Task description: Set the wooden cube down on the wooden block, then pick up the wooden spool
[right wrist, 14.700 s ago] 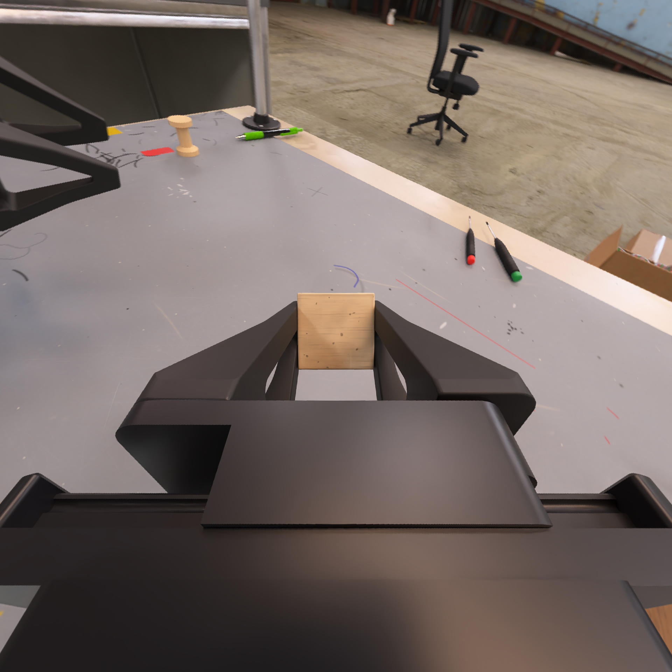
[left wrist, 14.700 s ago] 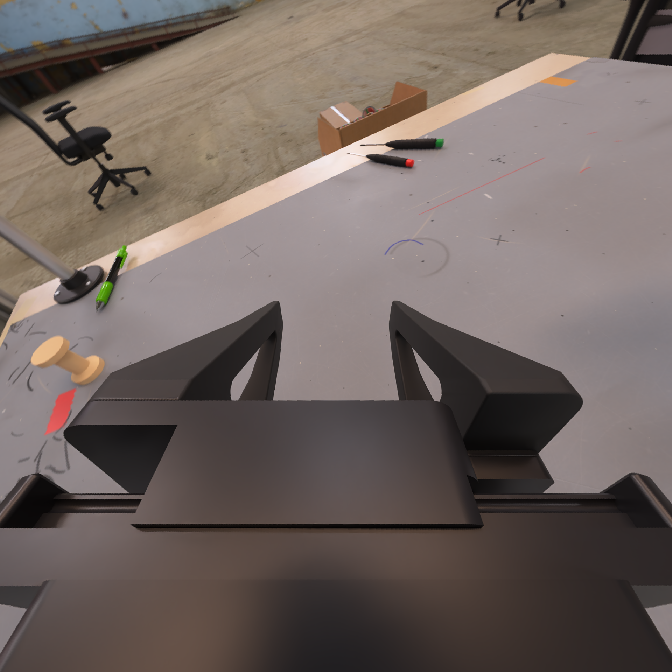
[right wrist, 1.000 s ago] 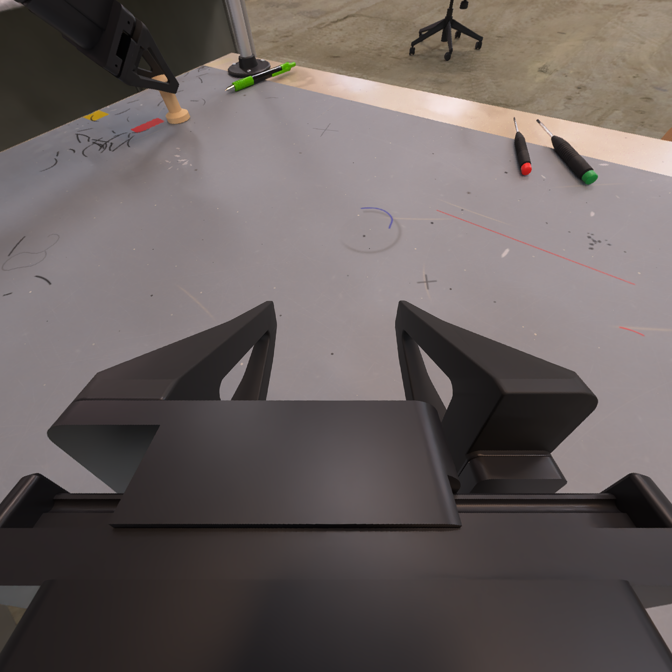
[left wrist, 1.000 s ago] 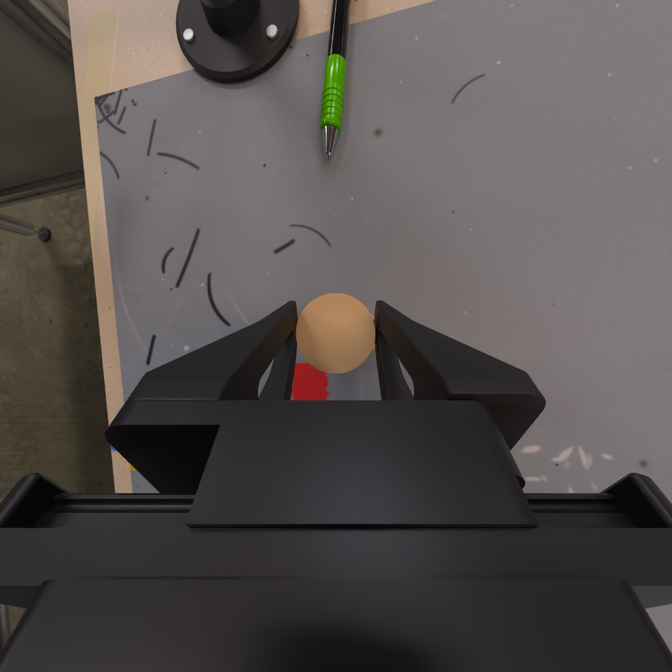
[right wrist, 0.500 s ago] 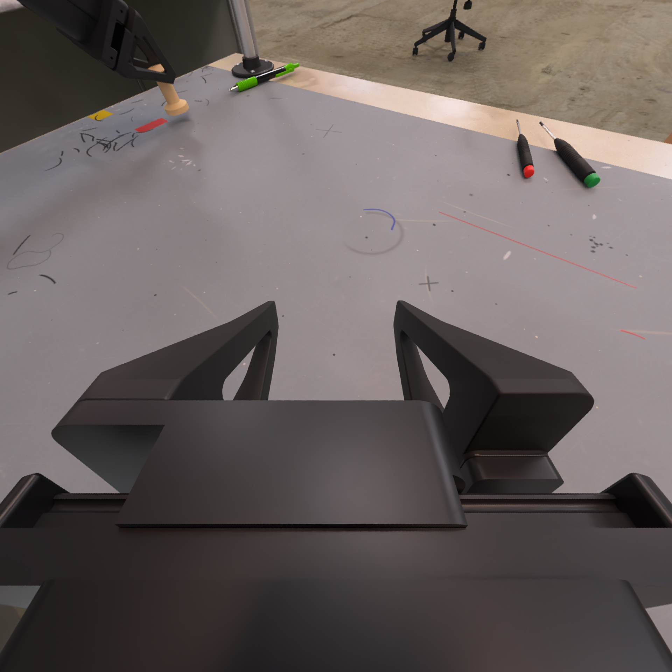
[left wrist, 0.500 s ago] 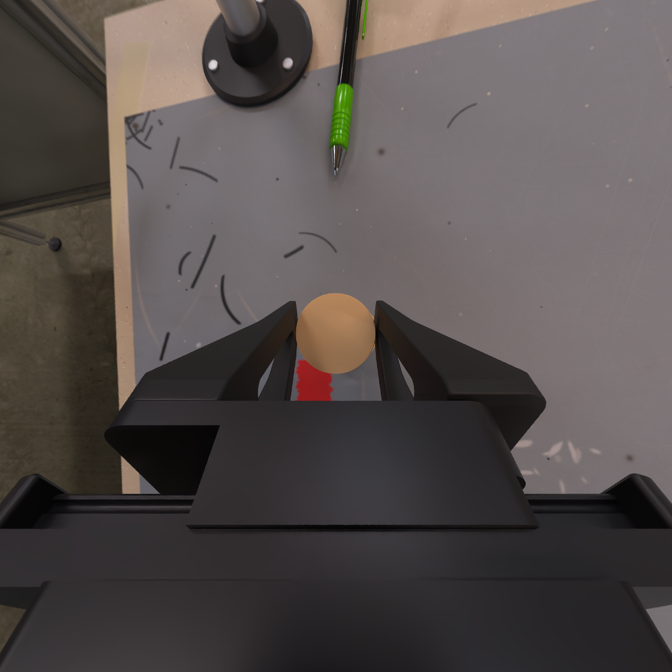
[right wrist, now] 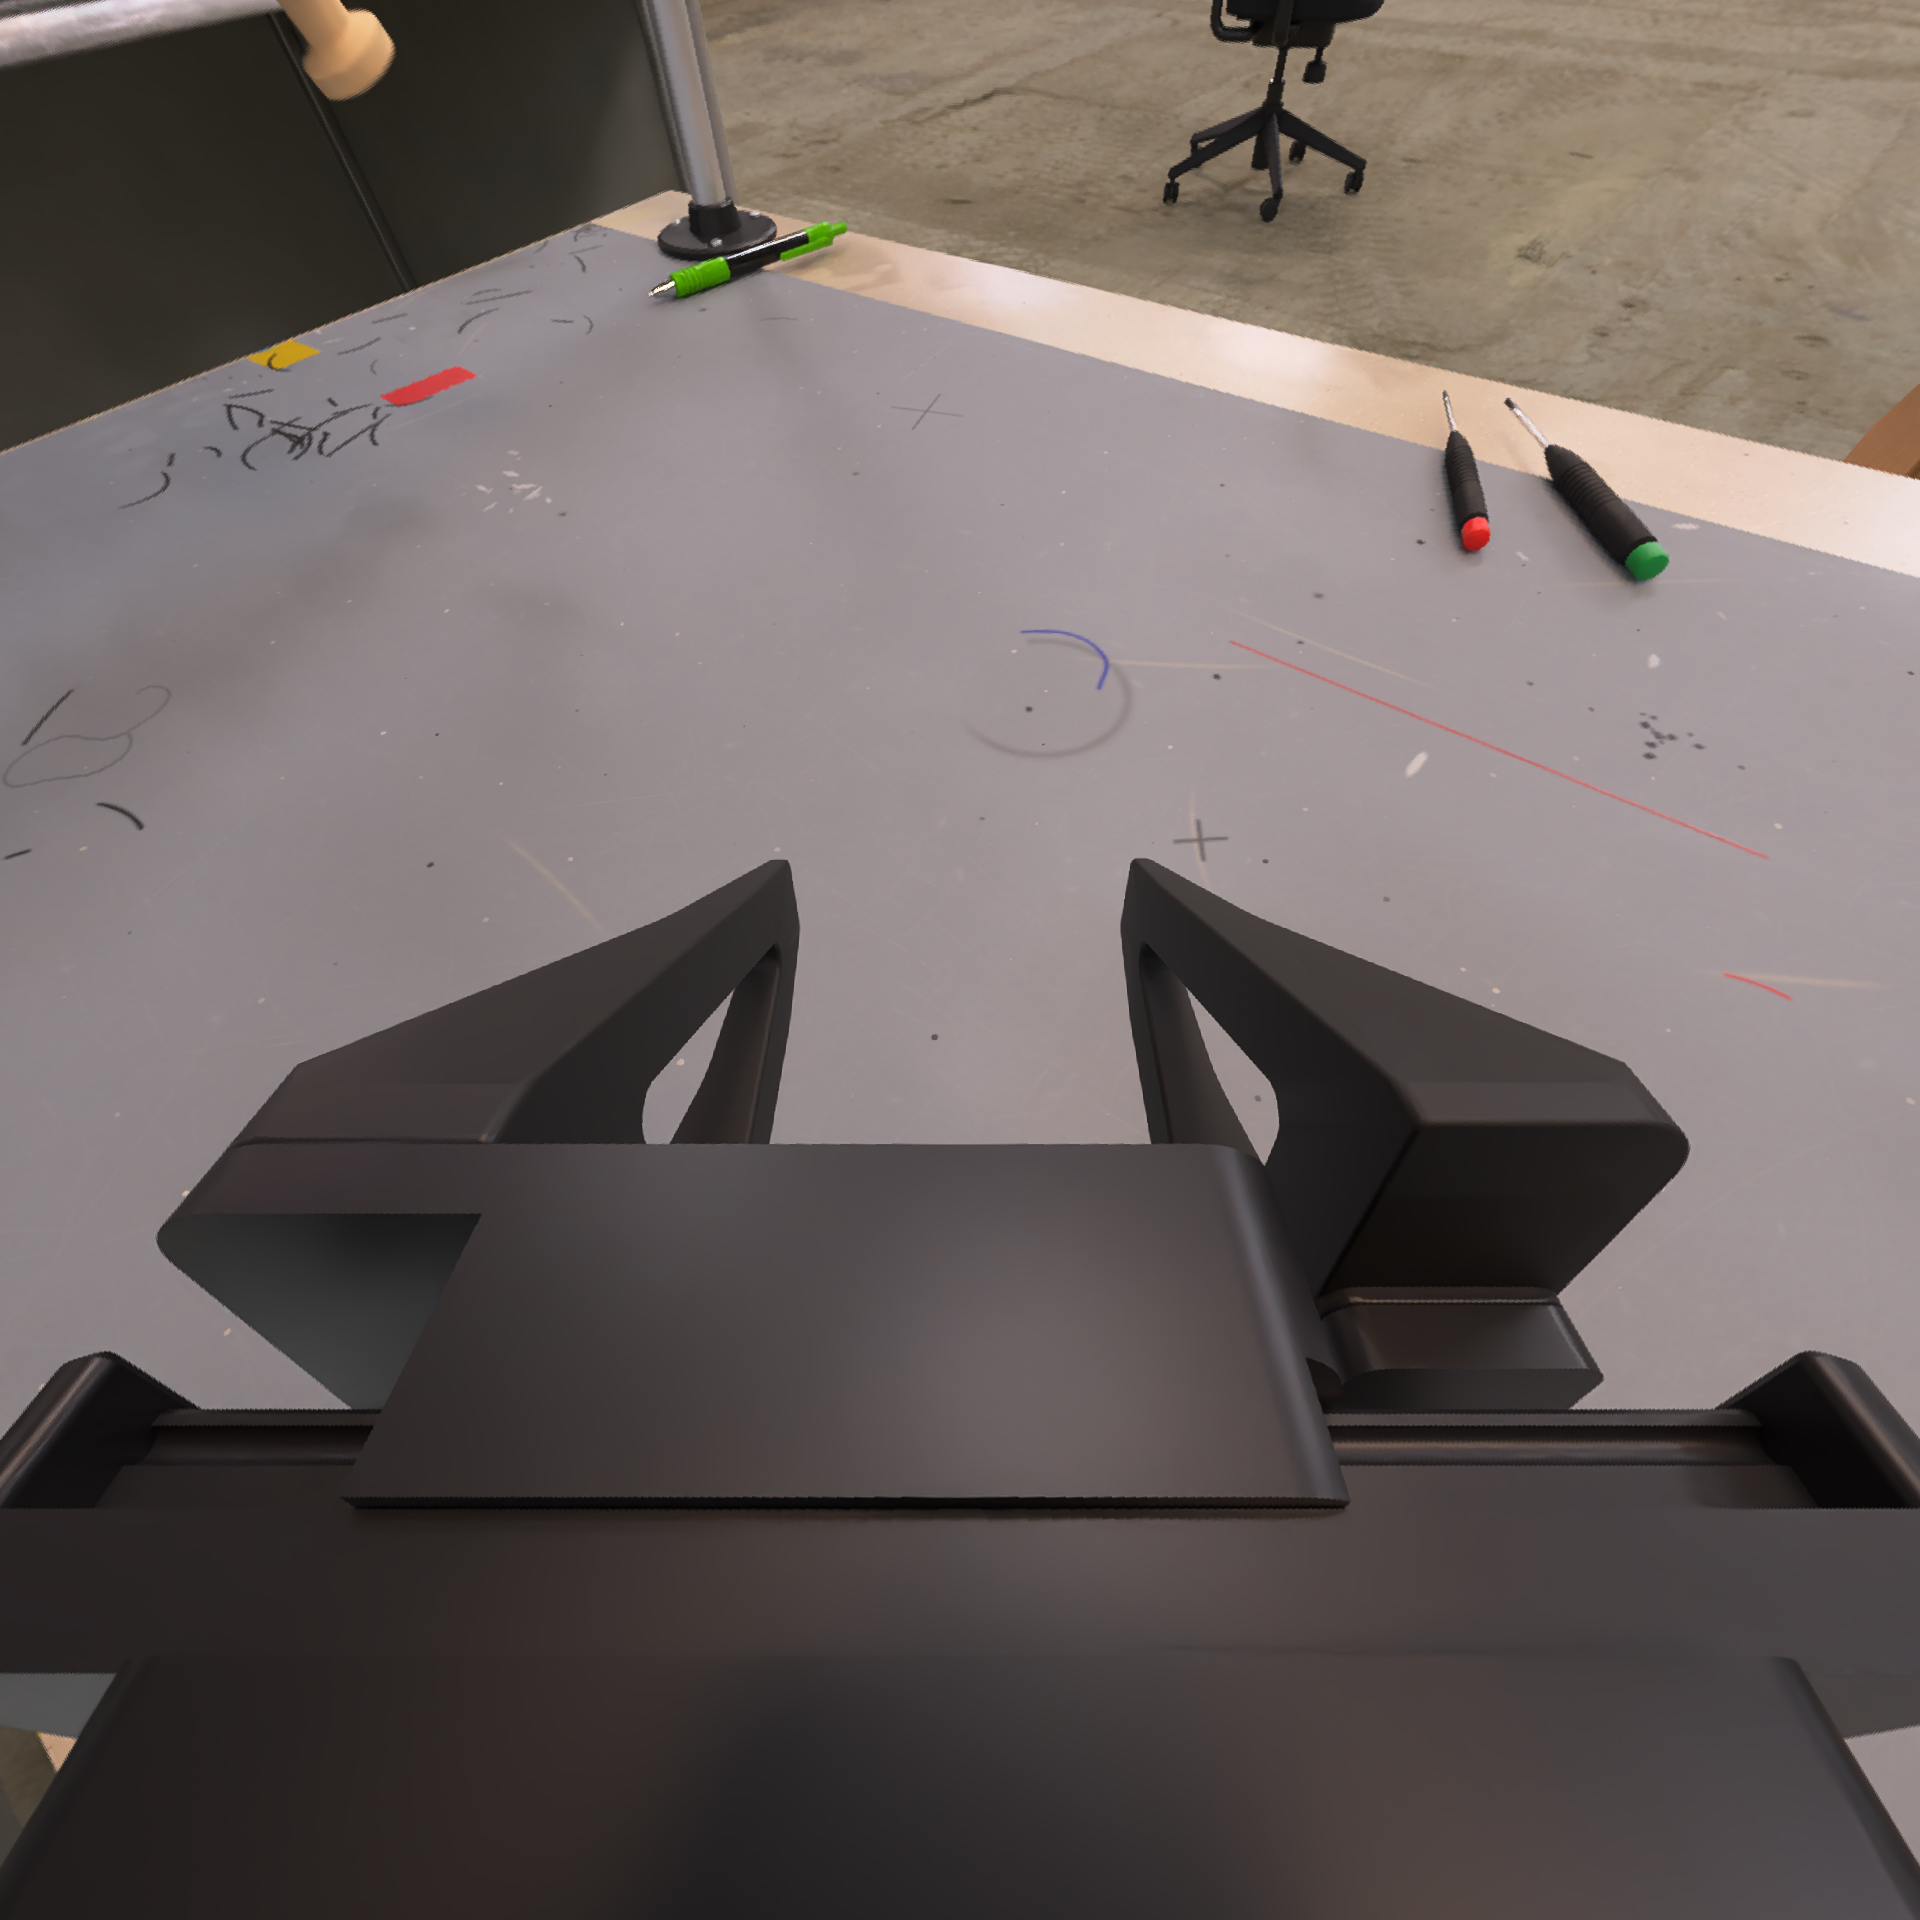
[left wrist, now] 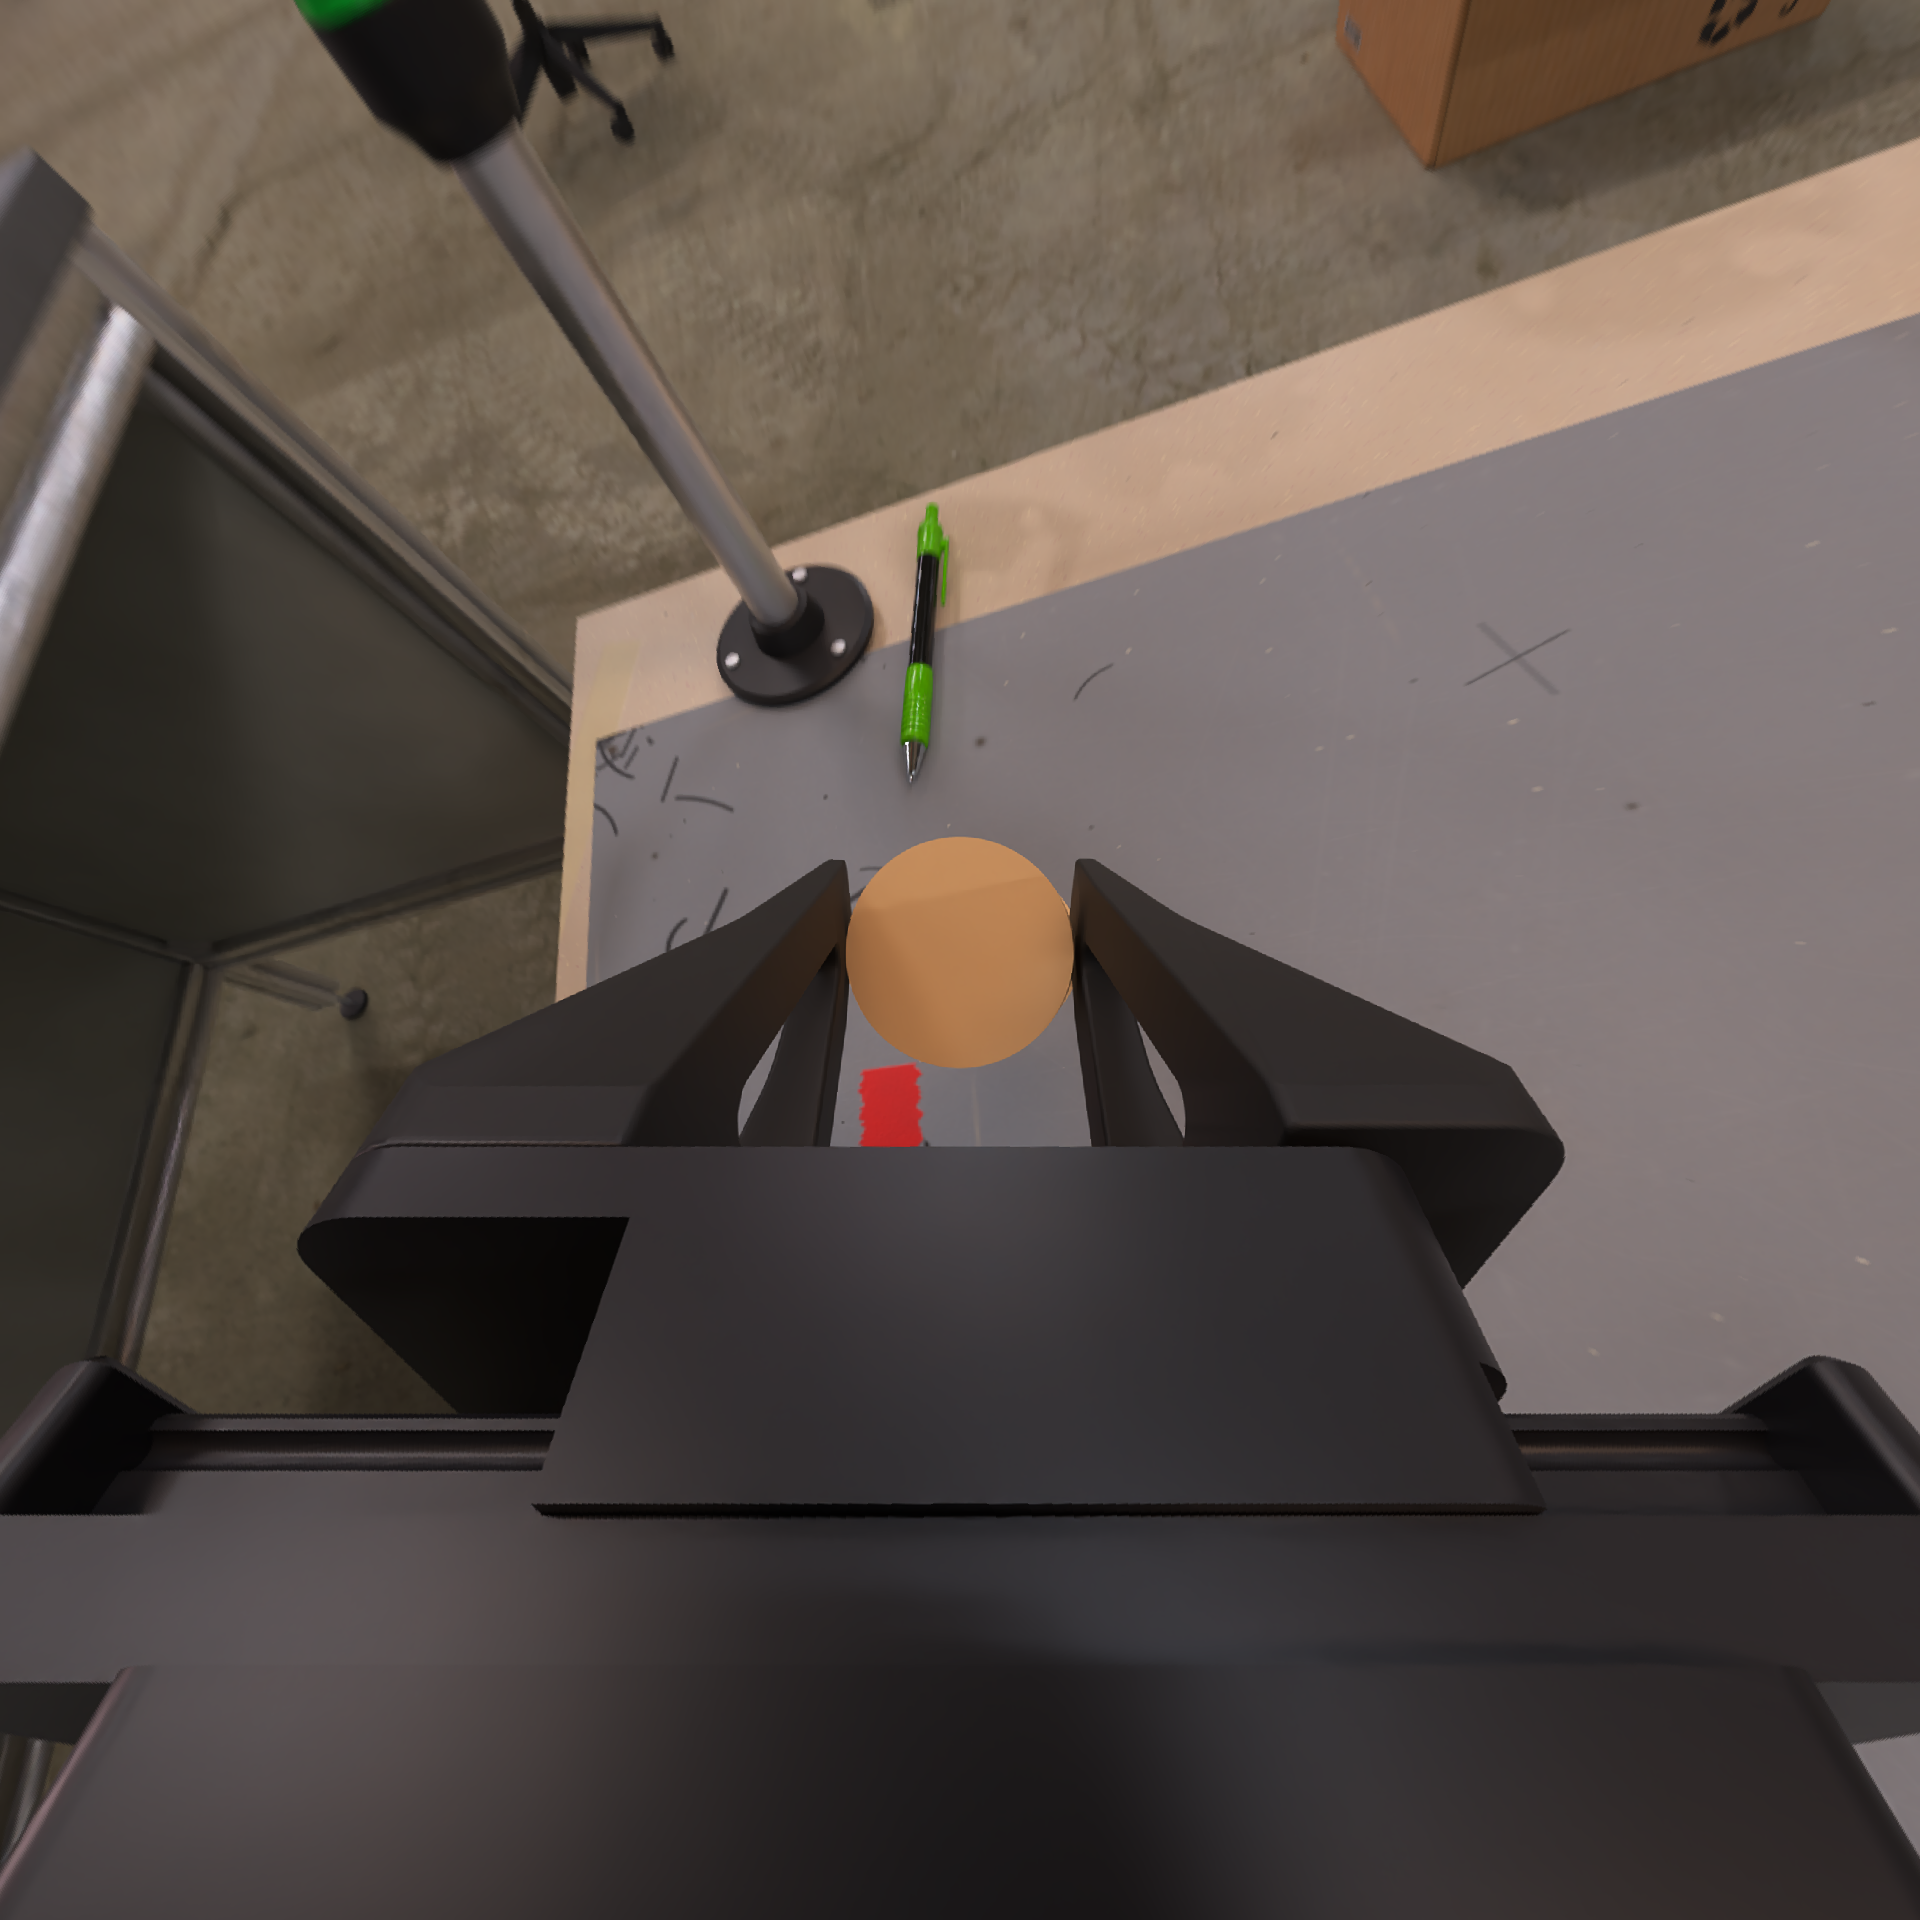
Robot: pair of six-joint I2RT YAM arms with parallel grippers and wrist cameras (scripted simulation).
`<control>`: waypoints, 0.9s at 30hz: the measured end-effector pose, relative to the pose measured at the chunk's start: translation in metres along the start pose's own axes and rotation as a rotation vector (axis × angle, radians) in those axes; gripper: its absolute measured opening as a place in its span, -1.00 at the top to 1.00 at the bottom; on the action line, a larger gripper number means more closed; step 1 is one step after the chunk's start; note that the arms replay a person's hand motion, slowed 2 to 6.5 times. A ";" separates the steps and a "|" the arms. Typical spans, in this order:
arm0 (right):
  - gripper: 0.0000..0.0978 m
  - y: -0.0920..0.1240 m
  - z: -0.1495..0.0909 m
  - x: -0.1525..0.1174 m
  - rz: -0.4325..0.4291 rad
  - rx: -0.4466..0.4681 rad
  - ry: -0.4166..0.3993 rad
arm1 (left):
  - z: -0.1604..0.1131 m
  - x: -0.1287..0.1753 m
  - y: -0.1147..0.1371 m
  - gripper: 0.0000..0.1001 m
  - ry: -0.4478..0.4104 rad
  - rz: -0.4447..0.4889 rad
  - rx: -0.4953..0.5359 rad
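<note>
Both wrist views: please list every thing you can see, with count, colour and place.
wooden spool: 1, tan, held above the table
pen: 1, green and black, at table edge beside pole base
screwdrivers: 2, black, red and green caps, far table edge
tape patches: 2, red and yellow, on the mat
pole: 1, silver, black base, table corner
office chair: 1, black, floor
cardboard box: 1, brown, floor
left hand: black, gripping spool
right hand: black, open, empty

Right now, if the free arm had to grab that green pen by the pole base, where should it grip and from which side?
Probably the green ribbed grip section of the green pen, from straight above, fingers across the barrel. It lies flat on the table beside the pole base, so a side approach looks crowded. The right gripper is open and empty.
</note>
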State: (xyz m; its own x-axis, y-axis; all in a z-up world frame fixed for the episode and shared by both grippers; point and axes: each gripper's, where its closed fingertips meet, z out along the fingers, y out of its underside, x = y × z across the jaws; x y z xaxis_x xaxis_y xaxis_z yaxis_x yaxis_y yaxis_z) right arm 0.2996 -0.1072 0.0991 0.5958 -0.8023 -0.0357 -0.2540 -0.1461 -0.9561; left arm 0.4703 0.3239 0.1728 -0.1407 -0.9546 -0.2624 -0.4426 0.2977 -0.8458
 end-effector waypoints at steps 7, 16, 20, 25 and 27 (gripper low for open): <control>-0.09 -0.005 -0.002 0.006 -0.014 0.013 0.020 | -0.059 0.034 -0.020 0.29 -0.024 0.036 0.129; -0.10 -0.006 -0.003 0.012 -0.060 0.017 0.049 | -0.111 0.094 -0.008 0.29 -0.002 -0.024 0.231; -0.10 -0.009 -0.004 0.016 -0.074 0.029 0.071 | -0.123 0.125 0.006 0.29 0.033 -0.077 0.255; -0.10 -0.009 -0.004 0.017 -0.077 0.038 0.081 | -0.133 0.161 0.025 0.29 0.060 -0.119 0.266; -0.10 -0.008 -0.004 0.017 -0.075 0.040 0.082 | -0.134 0.175 0.033 0.29 0.076 -0.127 0.259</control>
State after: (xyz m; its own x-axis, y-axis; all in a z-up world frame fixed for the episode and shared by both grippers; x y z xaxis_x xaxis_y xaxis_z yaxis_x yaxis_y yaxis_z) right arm 0.3085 -0.1217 0.1072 0.5474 -0.8348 0.0592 -0.1794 -0.1862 -0.9660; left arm 0.3126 0.1673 0.1613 -0.1694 -0.9782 -0.1198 -0.2213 0.1562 -0.9626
